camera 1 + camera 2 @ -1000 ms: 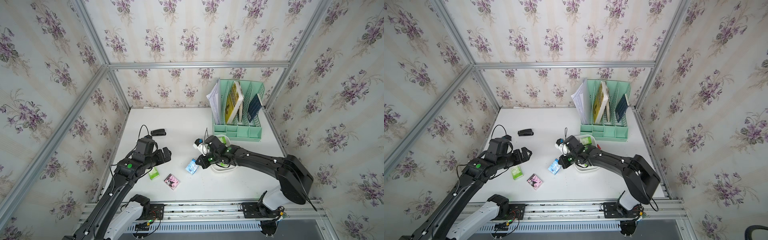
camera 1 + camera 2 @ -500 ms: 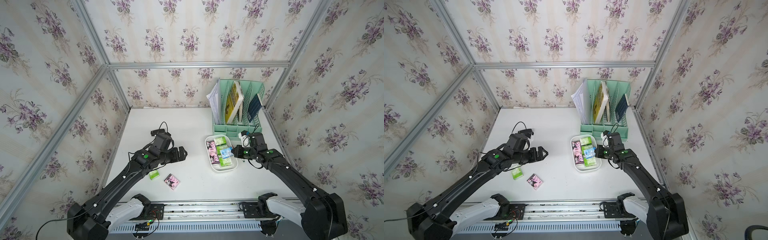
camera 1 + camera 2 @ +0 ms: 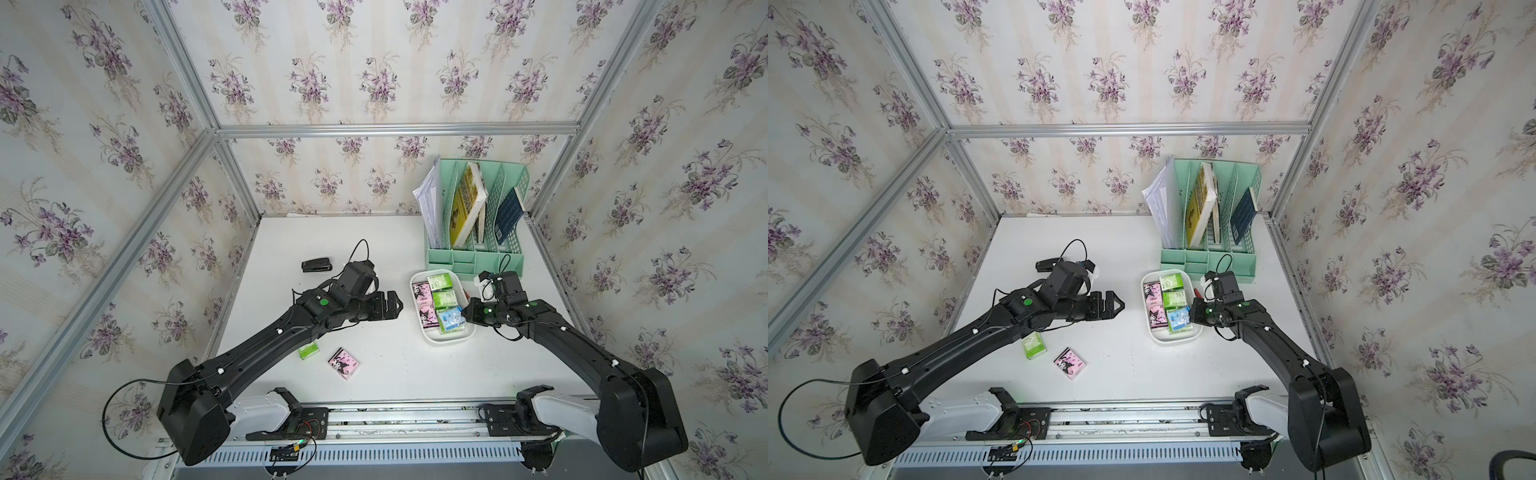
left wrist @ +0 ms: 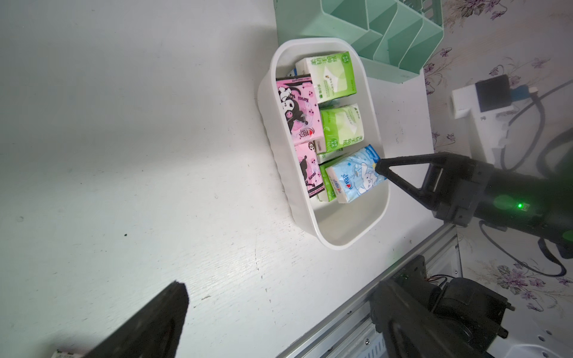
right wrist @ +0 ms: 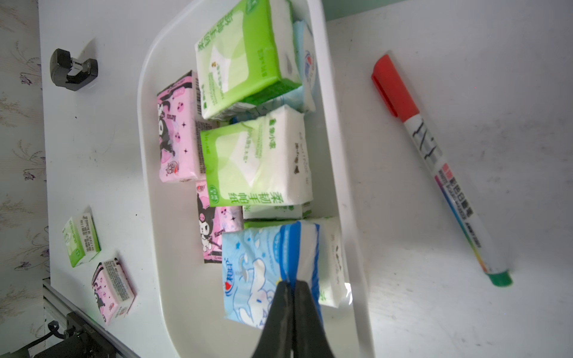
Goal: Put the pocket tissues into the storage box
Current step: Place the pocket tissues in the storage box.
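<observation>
loose ones: pink pack and green pack sit on the bench where they were a second ago, so looks like two to go
left hand: fingers apart, empty, has swung in mid-bench
blue pack: was on the bench, now lying inside the storage box
right hand: pinched together on that pack's wrapper edge, not let go yet

Looks like a robot test cell dressed up as a home study corner. Boxed in by aluminium struts with floral wallpaper panels fitted between. Floored with a white table, edged in front by a metal rail with exposed wiring. Furnished with a mint desk organizer holding books and papers, plus a small black thing, possibly a stapler, too small to tell.
</observation>
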